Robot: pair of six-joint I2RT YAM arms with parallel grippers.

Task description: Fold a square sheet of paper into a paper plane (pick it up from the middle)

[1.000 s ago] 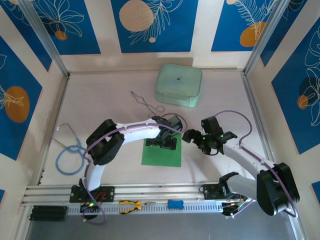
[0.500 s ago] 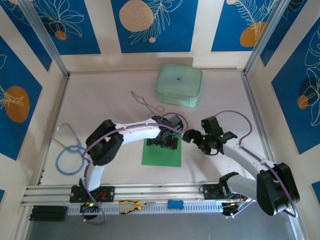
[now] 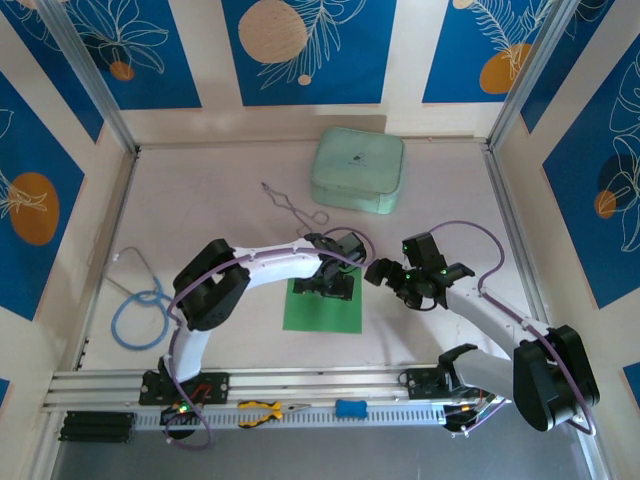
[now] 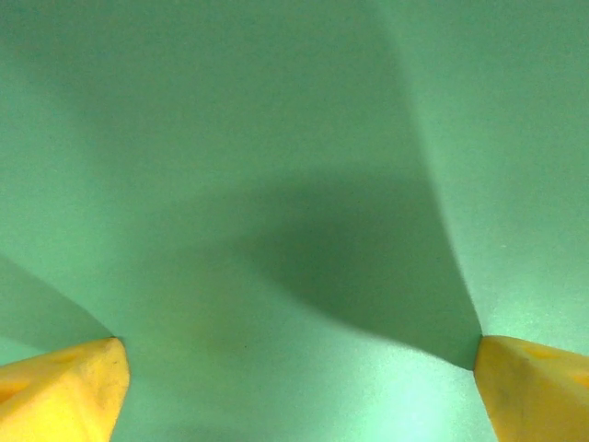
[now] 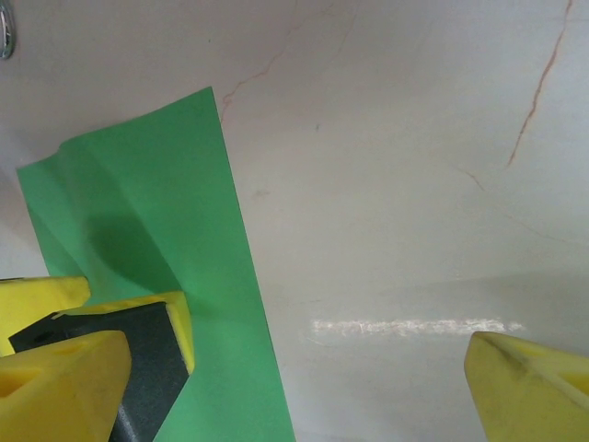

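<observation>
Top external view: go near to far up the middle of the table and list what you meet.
pliers → paper → case

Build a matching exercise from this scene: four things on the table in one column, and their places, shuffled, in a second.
Things:
1. square sheet of paper
2. mint-green case
3. blue cable
4. yellow-handled pliers

Places:
A. far side of the table
B. left side of the table
C. on the near rail
D. mid-table, under the left gripper

Pairs: 1-D, 2-A, 3-B, 4-C
</observation>
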